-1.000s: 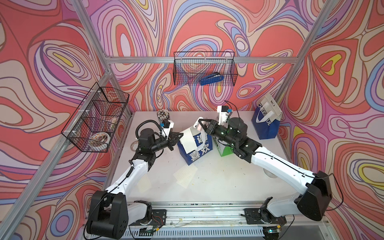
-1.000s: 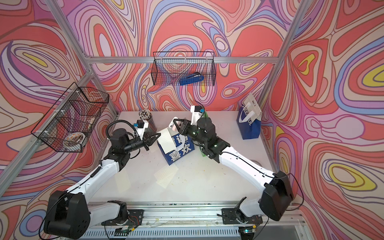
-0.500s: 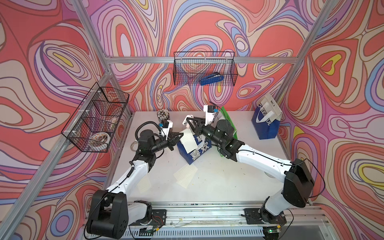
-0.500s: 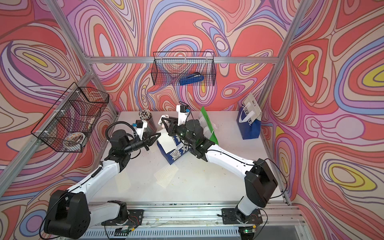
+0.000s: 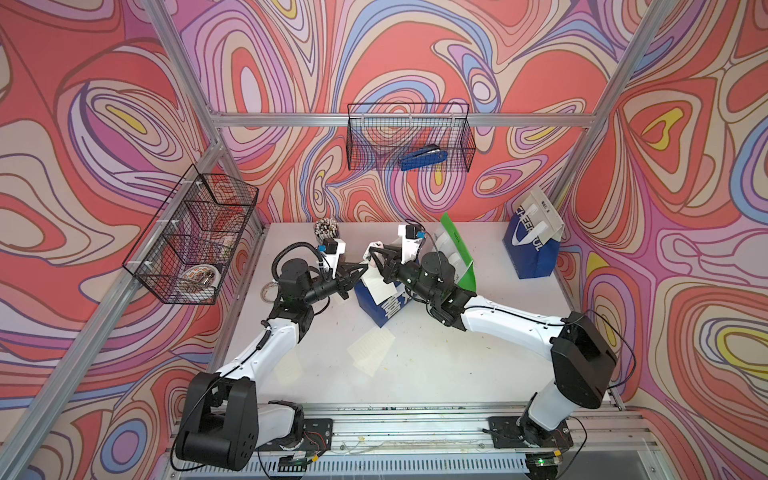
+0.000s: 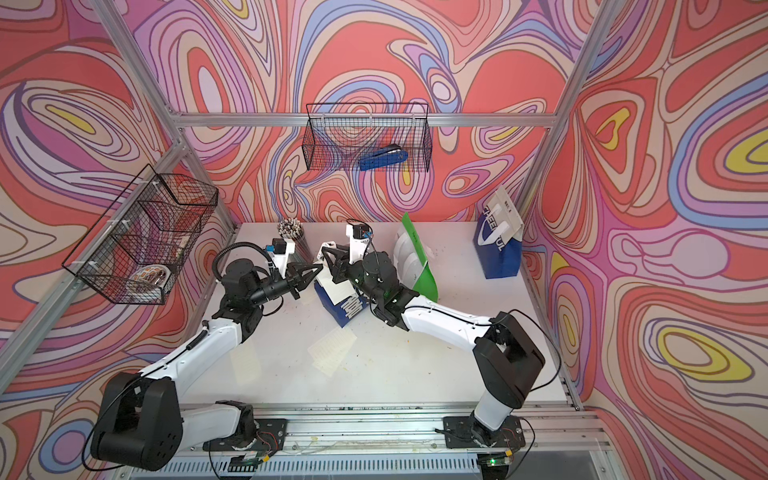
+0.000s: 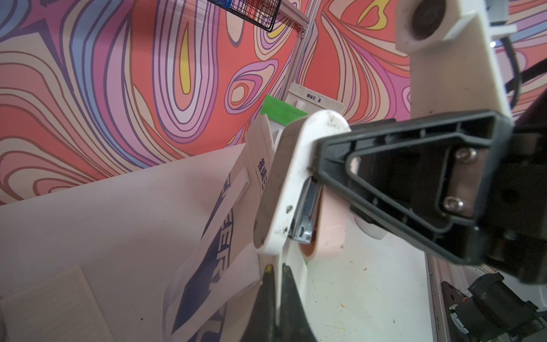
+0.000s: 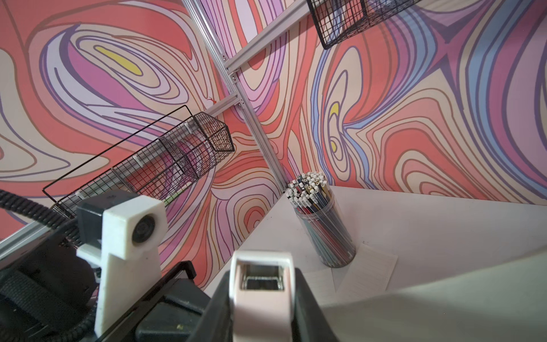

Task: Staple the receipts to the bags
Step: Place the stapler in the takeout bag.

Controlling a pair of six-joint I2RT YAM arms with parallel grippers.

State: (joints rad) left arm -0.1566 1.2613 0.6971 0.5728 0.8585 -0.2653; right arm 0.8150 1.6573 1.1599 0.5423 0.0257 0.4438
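Left gripper [image 5: 360,271] is pinched shut on the top edge of the blue-white bag [image 5: 386,309] — I judge that keeps the receipt [image 5: 380,286] flat against it. Spare receipts [image 5: 371,345] lie loose on the table [image 5: 457,361]. Right gripper [image 5: 376,257] clamps the stapler [image 7: 284,189], mouth at that same edge. The green-white bag [image 5: 461,253] and the CHEERFUL bag [image 5: 534,257] stand further right.

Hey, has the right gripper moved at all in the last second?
Yes. The right gripper, gripping the white stapler, has swung toward the pencil cup in both top views, away from the CHEERFUL bag.
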